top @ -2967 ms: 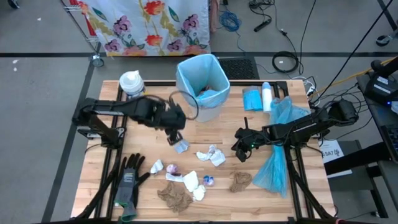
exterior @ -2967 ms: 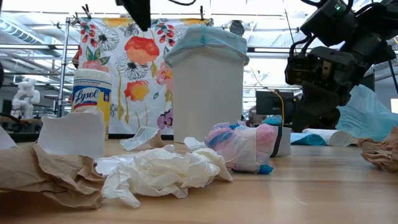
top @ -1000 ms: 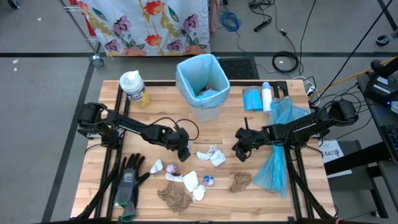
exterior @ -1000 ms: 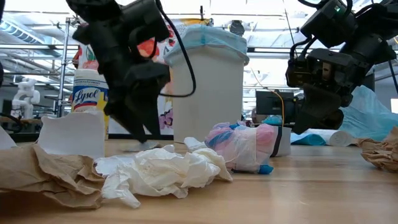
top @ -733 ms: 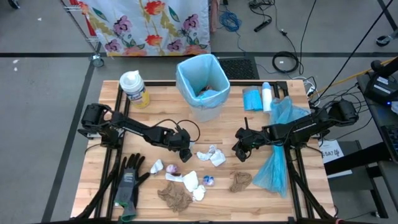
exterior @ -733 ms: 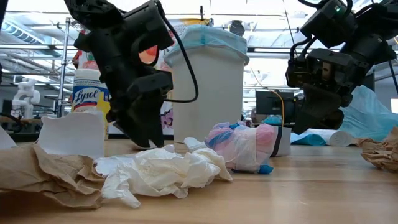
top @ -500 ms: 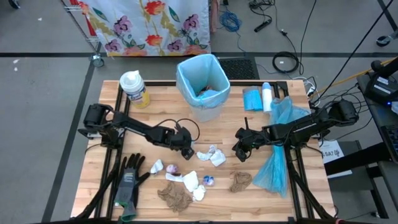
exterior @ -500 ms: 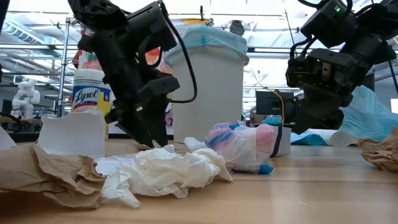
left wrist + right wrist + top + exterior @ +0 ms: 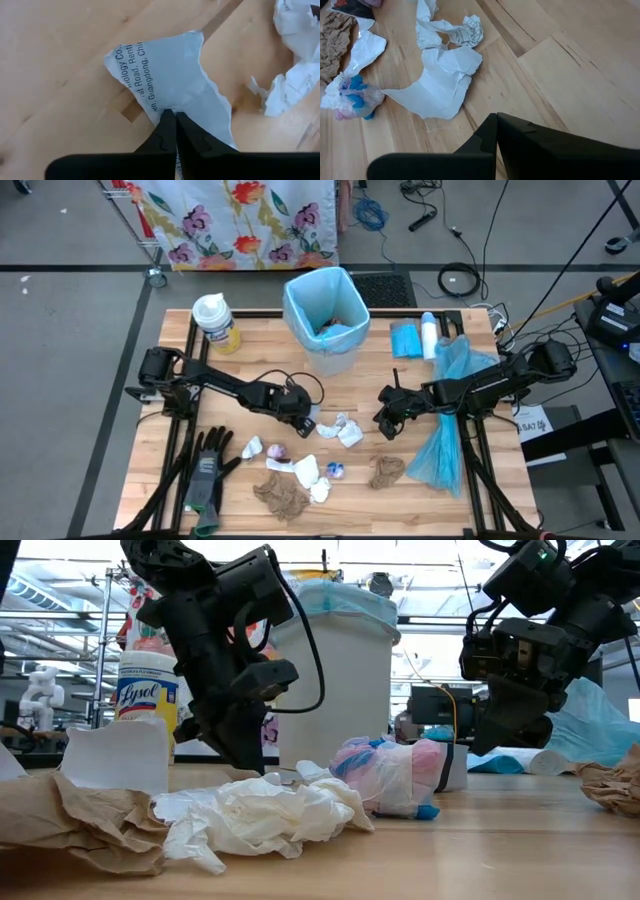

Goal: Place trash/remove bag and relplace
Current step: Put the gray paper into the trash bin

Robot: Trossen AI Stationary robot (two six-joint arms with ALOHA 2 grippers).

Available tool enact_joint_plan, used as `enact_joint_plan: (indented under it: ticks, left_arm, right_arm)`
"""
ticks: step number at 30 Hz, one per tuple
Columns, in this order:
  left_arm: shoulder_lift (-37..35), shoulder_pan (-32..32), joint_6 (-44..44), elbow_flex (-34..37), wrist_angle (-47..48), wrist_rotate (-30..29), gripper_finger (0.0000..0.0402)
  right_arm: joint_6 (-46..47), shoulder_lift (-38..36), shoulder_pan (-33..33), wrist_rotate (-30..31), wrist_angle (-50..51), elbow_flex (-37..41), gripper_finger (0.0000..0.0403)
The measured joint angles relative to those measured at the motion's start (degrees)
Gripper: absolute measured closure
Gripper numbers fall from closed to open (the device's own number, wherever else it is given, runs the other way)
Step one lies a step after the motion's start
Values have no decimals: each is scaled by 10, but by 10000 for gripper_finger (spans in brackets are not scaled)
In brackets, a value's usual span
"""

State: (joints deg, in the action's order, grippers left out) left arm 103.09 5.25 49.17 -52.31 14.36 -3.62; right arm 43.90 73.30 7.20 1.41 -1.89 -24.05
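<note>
The trash lies scattered over the wooden table's near half: white wads (image 9: 342, 428), brown paper towels (image 9: 283, 497), and a pink and blue wrapper ball (image 9: 395, 775). My left gripper (image 9: 303, 423) is down at the table, shut on top of a pale bluish printed wrapper scrap (image 9: 170, 85). My right gripper (image 9: 384, 428) hovers shut and empty right of the white wads. The white bin (image 9: 325, 320), lined with a blue bag, stands at the far middle. My left gripper rests its two shut fingertips on top of the printed wrapper scrap. The fingers slant down from above, coming from the table's left. The scrap lies flat on the table, spread out on either side of the fingertips.
Black-and-grey gloves (image 9: 207, 468) lie near the front left. A wipes canister (image 9: 214, 320) stands at the far left. A loose blue bag (image 9: 450, 420) drapes over the right edge, with a bag roll (image 9: 428, 335) beside the bin. Bare wood lies between the bin and the scraps.
My left gripper has sunk to the table and shifted slightly toward the right edge, then shut on top of the printed wrapper scrap. The scrap stays on the table. My right arm has kept still.
</note>
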Motion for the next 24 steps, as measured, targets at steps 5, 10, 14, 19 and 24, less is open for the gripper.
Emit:
enact_joint_plan:
  ticks: [5,10,14,19,24]
  left_arm:
    - [-15,0,-27,-33,57,-3,400]
    - [-38,0,-47,-63,125,-12,400]
    - [-50,4,-53,-76,172,-26,401]
    - [-82,11,-66,-80,178,-35,401]
    - [-87,16,-142,-80,177,-22,399]
  right_arm:
    - [0,0,0,0,0,0,403]
    - [2,0,0,0,0,0,403]
    - [2,0,0,0,0,0,403]
    - [0,0,0,2,0,0,403]
    - [-2,0,0,2,0,0,403]
